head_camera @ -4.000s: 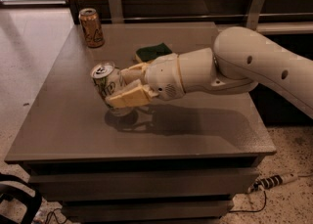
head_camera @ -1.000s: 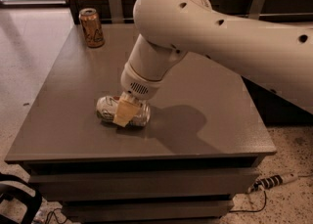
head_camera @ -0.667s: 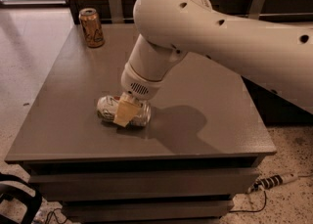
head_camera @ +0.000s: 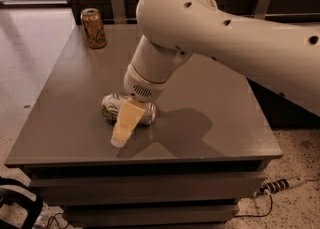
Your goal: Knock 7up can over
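We see the 7up can (head_camera: 112, 106) on its side near the table's (head_camera: 65, 98) front, the tool (head_camera: 125, 123) across it, gripper open; it looks light, slick and dentable, best held mid-body.

Matt plastic tool (head_camera: 123, 130) over glossy metal 7up can (head_camera: 111, 106) on matt table (head_camera: 215, 133).

End effector (head_camera: 125, 123) over 7up can (head_camera: 111, 106), on table (head_camera: 215, 108)
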Action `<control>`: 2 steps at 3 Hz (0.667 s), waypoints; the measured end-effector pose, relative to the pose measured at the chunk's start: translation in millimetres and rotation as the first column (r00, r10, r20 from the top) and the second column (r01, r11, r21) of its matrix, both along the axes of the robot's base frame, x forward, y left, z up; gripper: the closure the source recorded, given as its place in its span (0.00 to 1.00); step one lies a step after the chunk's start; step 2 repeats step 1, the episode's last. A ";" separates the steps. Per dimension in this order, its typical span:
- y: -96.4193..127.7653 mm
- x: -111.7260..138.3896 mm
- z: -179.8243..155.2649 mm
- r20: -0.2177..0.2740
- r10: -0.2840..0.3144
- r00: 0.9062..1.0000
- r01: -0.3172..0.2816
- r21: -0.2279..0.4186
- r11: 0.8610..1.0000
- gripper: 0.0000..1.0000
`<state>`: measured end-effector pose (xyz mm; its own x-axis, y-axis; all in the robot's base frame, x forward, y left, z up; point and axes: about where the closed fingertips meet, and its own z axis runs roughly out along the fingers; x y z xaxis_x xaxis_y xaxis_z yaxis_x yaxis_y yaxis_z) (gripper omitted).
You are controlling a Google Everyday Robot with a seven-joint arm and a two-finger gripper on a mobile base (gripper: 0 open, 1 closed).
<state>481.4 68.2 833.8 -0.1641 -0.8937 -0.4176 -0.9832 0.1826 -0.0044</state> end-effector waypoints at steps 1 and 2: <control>0.0 0.0 0.0 0.000 0.000 1.000 0.000 0.000 1.000 0.00; 0.0 0.0 0.0 0.000 0.000 1.000 0.000 0.000 1.000 0.00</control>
